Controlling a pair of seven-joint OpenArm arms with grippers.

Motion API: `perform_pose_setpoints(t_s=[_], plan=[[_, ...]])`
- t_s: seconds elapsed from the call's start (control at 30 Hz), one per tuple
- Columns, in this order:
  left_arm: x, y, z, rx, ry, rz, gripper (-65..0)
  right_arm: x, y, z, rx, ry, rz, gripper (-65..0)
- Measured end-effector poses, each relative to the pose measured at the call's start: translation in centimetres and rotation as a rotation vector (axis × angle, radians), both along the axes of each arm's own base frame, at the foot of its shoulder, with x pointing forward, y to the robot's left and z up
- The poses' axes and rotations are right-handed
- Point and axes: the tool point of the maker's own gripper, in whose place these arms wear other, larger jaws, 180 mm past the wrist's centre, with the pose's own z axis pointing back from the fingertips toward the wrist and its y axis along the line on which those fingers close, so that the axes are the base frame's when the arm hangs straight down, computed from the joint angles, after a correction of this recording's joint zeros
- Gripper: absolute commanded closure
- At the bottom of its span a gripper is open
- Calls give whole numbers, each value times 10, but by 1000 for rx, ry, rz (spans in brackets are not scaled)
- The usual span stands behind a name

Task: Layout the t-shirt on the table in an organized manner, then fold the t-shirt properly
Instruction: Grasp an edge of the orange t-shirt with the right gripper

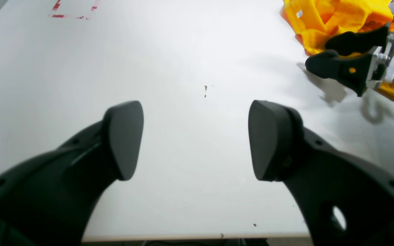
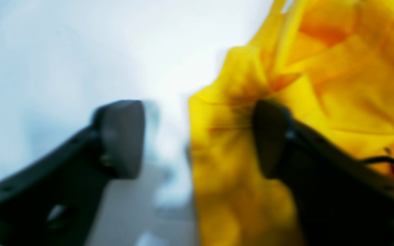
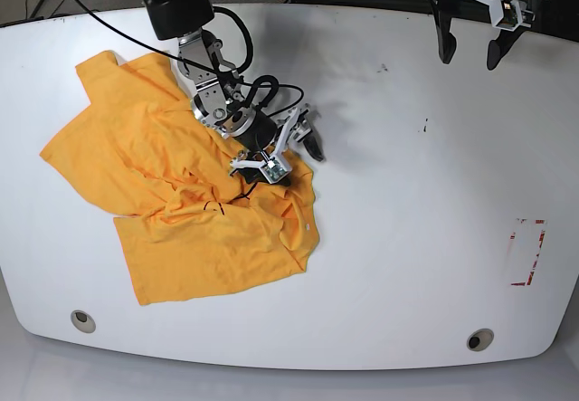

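Observation:
The orange-yellow t-shirt (image 3: 181, 211) lies crumpled on the left half of the white table (image 3: 407, 238). A thin black thread (image 3: 213, 206) shows on it. My right gripper (image 3: 297, 158) is open and low over the shirt's right edge. In the blurred right wrist view (image 2: 197, 136) the cloth edge (image 2: 224, 143) lies between its jaws, and one finger (image 2: 272, 136) is over the cloth. My left gripper (image 3: 468, 52) is open and empty at the far right, above bare table (image 1: 197, 140). The left wrist view also shows the right gripper (image 1: 320, 53) and the shirt (image 1: 327, 17).
Two grey grommet holes (image 3: 82, 319) (image 3: 479, 338) sit near the front edge. A red-outlined rectangle (image 3: 527, 252) marks the right side and shows in the left wrist view (image 1: 74, 8). There are small dark specks (image 3: 423, 127). A black cable (image 3: 262, 89) loops along the right arm.

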Motion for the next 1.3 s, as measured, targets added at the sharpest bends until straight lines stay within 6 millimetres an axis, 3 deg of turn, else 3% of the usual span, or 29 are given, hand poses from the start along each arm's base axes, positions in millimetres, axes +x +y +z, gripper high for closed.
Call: perform_pose_setpoints(t_s=[0.13, 0.33, 0.5, 0.87, 1.0, 1.3], plan=[[0, 0, 0, 0, 0, 0, -440, 2, -4, -1, -9, 1, -14, -146], [0, -1, 0, -2, 0, -3, -440, 3, -8, -2, -13, 0, -25, 0], [0, -1, 0, -2, 0, -3, -440, 1, -6, 1, -22, 3, -18, 0], [6, 1, 3, 12, -15, -23, -440, -28, -3, 20, -98, 20, -20, 0], [8, -2, 2, 5, -17, -29, -443, -20, 3, 52, -64, -63, -22, 0], [28, -31, -19, -28, 73, -123, -440, 5, 11, 117, -35, -225, -11, -5]])
